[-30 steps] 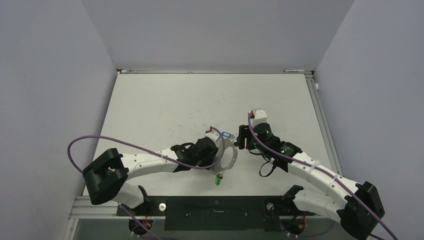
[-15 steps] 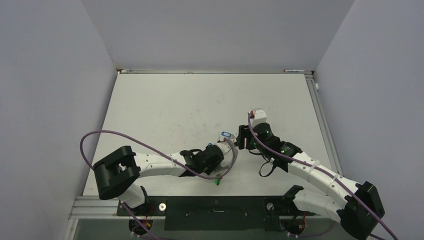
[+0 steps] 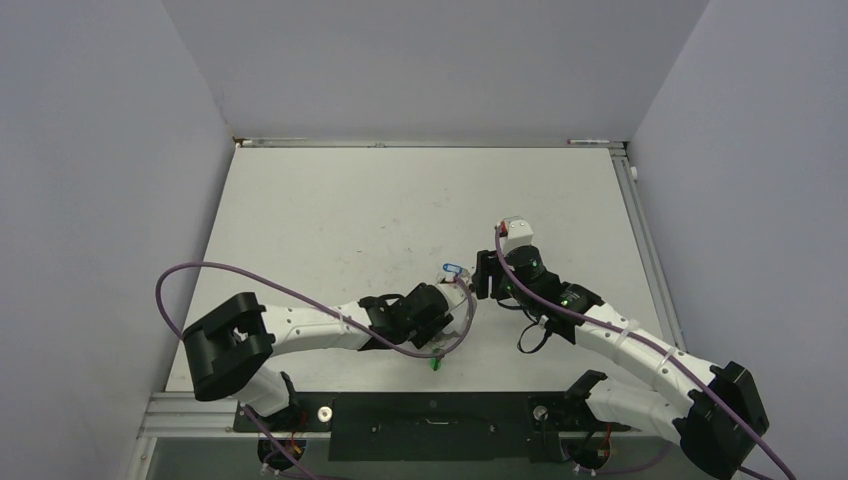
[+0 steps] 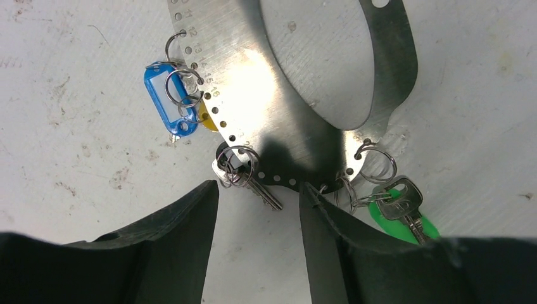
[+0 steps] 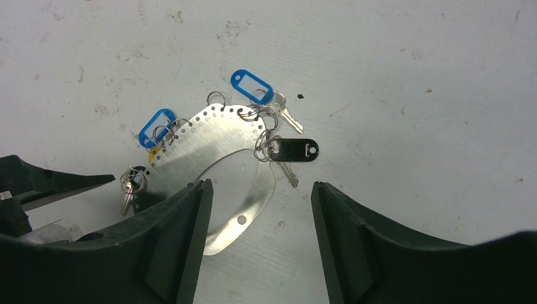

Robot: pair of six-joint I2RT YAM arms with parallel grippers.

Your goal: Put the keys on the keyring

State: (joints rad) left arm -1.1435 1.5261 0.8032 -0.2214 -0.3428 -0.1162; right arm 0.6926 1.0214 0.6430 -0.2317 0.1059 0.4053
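— Left wrist view, near edge of the table (image 3: 350,210): where do we find the keyring (image 4: 259,88) in relation to our left gripper (image 4: 258,187)?

— Dead ahead. The keyring, a flat shiny band punched with small holes, lies on the table about midway along its near edge. Its near curve sits just off our left fingertips (image 4: 206,190). Its long axis runs away from that gripper, roughly in line with its reach.

— And the jaws?

— Parted, clasping nothing. A silver key (image 4: 250,183) on its split ring lies just ahead of the gap. A green key (image 4: 396,212) sits off to one side, with a blue tag (image 4: 168,98) and a yellow tag (image 4: 204,120) further along the band.

— Our right gripper (image 5: 260,185)?

— Also spread wide and empty, hovering over the band's other side. A second blue tag (image 5: 251,84) and a black tag (image 5: 297,150) hang from the holes there.

— Which arm is nearer?

— We judge the left. The band's edge is at its fingertips, so any grip or nudge turns on that short reach forward.
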